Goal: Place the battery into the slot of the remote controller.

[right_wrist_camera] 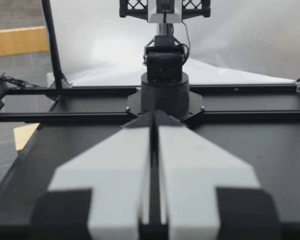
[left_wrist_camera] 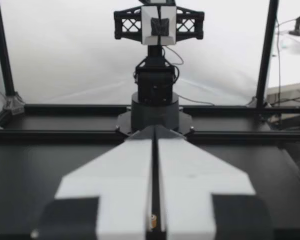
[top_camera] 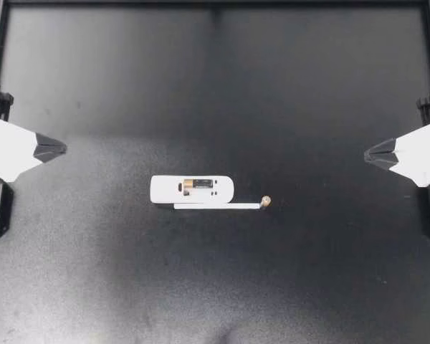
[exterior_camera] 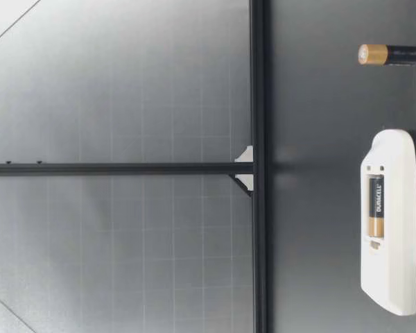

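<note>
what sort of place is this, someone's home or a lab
Most likely a robotics lab bench, not a home: a black table fenced by metal frame rails, my left gripper and right gripper at opposite sides, white sheeting behind, and a remote controller set out mid-table.

The battery (exterior_camera: 376, 206) in the remote controller (exterior_camera: 395, 277) bears a printed label.

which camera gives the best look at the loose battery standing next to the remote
The low view: the loose battery shows full-length, standing upright beside the remote. The top view shows only its round end, a small dot. The left wrist view shows only its gold end, the right wrist view nothing of it.
</note>
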`<move>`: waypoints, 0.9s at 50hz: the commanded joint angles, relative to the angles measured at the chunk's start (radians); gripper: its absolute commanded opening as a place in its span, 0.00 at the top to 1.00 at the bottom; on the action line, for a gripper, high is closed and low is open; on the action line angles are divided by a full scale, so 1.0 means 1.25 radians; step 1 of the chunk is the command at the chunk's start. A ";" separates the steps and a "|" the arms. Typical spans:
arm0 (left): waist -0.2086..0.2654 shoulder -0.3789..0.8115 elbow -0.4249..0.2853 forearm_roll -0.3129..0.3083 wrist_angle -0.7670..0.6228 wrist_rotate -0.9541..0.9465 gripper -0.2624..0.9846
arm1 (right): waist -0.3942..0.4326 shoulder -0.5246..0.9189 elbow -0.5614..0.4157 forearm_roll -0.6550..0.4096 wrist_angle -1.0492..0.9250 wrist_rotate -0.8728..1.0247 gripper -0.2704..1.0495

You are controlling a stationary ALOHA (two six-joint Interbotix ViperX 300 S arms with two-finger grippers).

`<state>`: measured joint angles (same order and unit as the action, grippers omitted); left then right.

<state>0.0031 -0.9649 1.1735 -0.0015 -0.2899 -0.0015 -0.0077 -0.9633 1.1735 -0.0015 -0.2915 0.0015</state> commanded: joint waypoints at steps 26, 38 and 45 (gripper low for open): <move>0.001 -0.001 -0.013 -0.001 -0.015 0.005 0.92 | -0.023 0.238 -0.153 0.016 0.162 0.058 0.92; 0.001 0.004 -0.007 -0.001 -0.015 0.006 0.92 | -0.025 0.405 -0.293 0.015 0.410 0.070 0.92; 0.002 0.007 -0.007 -0.001 -0.015 0.006 0.92 | -0.023 0.488 -0.347 0.015 0.490 0.070 0.92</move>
<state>0.0031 -0.9679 1.1766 -0.0015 -0.2991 0.0046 -0.0322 -0.3988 0.7992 0.0153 0.2761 0.0890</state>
